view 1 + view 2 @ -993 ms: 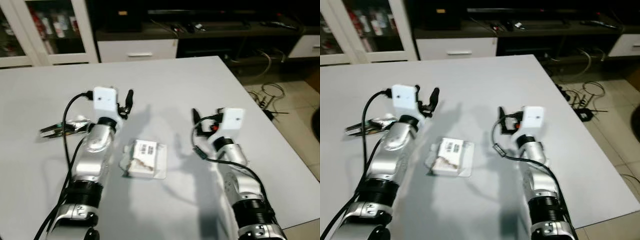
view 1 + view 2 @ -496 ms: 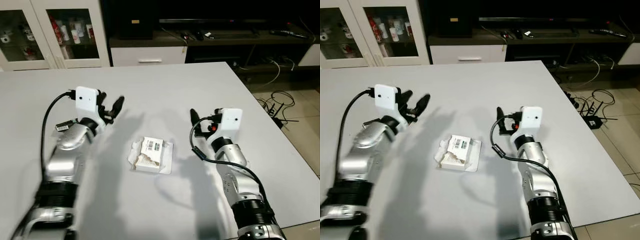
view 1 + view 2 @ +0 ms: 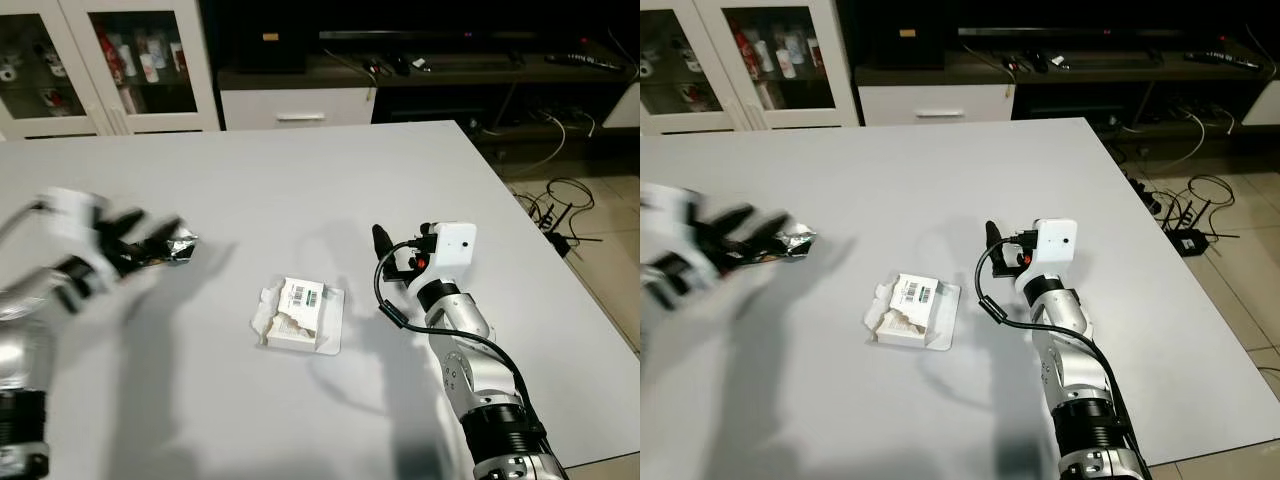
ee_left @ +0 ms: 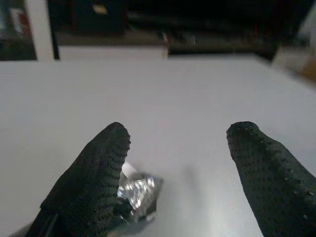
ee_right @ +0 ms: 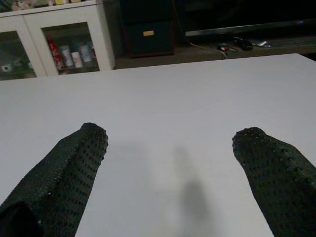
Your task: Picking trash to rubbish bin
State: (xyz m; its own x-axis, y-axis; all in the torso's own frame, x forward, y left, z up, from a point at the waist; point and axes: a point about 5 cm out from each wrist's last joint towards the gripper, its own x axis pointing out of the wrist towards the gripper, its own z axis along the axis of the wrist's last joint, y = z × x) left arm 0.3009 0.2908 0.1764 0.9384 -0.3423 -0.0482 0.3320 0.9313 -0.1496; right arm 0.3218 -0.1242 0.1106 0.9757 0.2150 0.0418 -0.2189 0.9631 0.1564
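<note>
The left gripper (image 4: 173, 163), fingers spread, reaches for the foil wrapper (image 3: 178, 243) beside one finger; next, close on it. The right gripper (image 5: 170, 173) hovers open.

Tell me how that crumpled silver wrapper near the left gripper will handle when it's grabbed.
The silver wrapper looks like thin crinkled foil, so it is probably very light and will likely crush further between the jaws. Its shiny surface may be slippery against the left gripper, whose jaws stand open. Being crumpled and irregular, it seems unlikely to roll on the table, though a nudge could skid it.
</note>
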